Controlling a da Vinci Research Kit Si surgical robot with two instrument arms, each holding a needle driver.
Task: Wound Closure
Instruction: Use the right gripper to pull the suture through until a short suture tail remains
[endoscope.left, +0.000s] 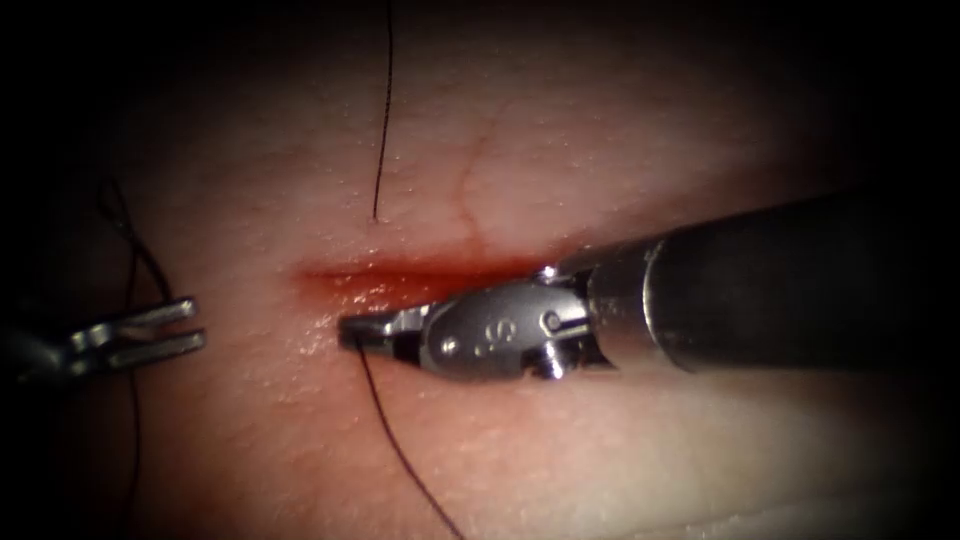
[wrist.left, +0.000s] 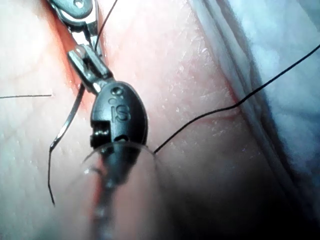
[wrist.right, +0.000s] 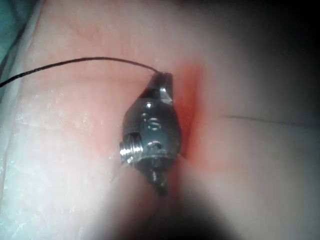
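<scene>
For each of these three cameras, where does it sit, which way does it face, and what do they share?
Endoscope: above and in front of the cut, facing down onto the tissue; left tool open, empty, left of the cut; right tool shut on thread.
Left wrist: on the left arm, facing along its shaft at its own jaws.
Right wrist: on the right arm, facing along its shaft at its jaws gripping thread.
Shared: all show thread and the red cut.

tissue (endoscope.left: 600, 150) = support surface, cut (endoscope.left: 400, 275) runs across it
red fluid (endoscope.left: 420, 285) sits along the cut; dark thread (endoscope.left: 383, 120) lies on the skin above it, more thread trails below.
</scene>
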